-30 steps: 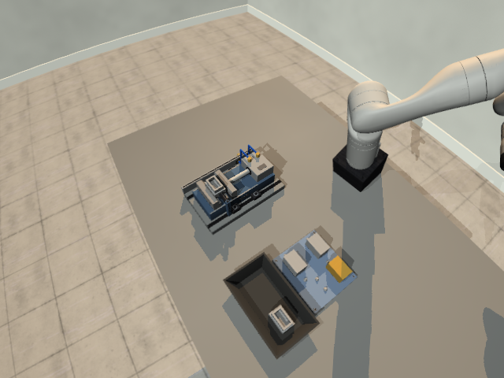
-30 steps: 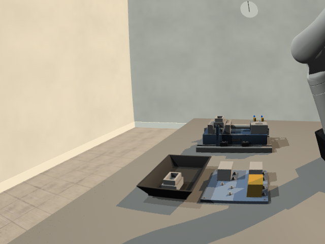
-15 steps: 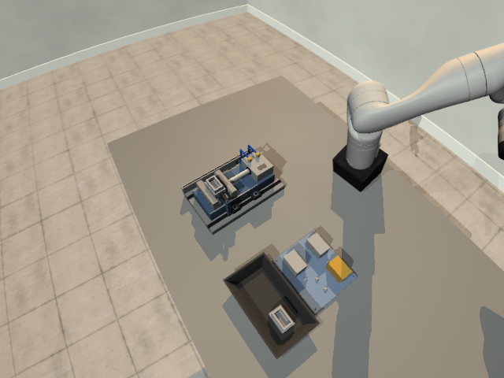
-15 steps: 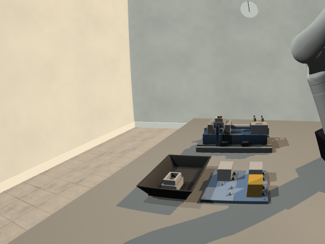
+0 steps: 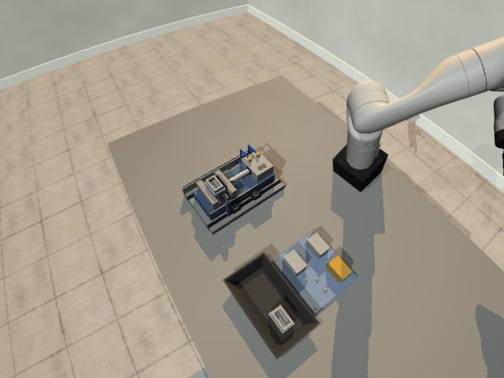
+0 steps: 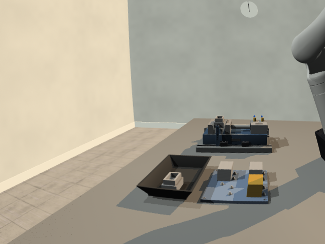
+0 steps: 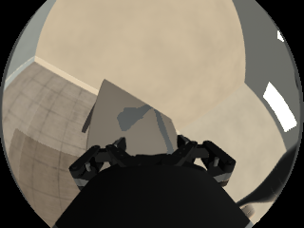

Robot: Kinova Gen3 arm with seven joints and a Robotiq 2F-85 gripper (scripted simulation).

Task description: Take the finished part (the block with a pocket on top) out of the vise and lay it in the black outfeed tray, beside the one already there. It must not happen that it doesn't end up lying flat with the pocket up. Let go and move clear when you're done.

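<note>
In the top view the finished part (image 5: 214, 184) (image 6: 219, 121) was seen seated in the vise (image 5: 260, 167) (image 6: 234, 138), between its two pale jaws, pocket upward. The black outfeed tray (image 5: 244, 304) (image 6: 191, 161) was placed nearer, with the other finished block (image 5: 281, 319) (image 6: 172, 180) at its near end; the far end was left for the new part. The arm (image 5: 411, 101) (image 6: 310, 47) was stretched off to the right, so the approach was judged to be the step in hand: the pincer should be brought over the vise, turned to point straight down, and lined up with the part's exposed sides, away from the jaws.

In the exterior view the part's upper portion was shown standing above the jaws, offering something to be gripped. A blue upright (image 6: 217, 135) on the vise's near side and the blue-tipped fittings (image 6: 258, 118) at its right were to be avoided. The blue fixture plate (image 6: 215, 192), with its blocks, was set just right of the tray, so a high carry was called for, then a level lowering past the sloped walls.

In the wrist view the pincer (image 7: 151, 142) was spread fully, with nothing held, and the desk (image 7: 106, 128) was seen at a slant beyond it.
</note>
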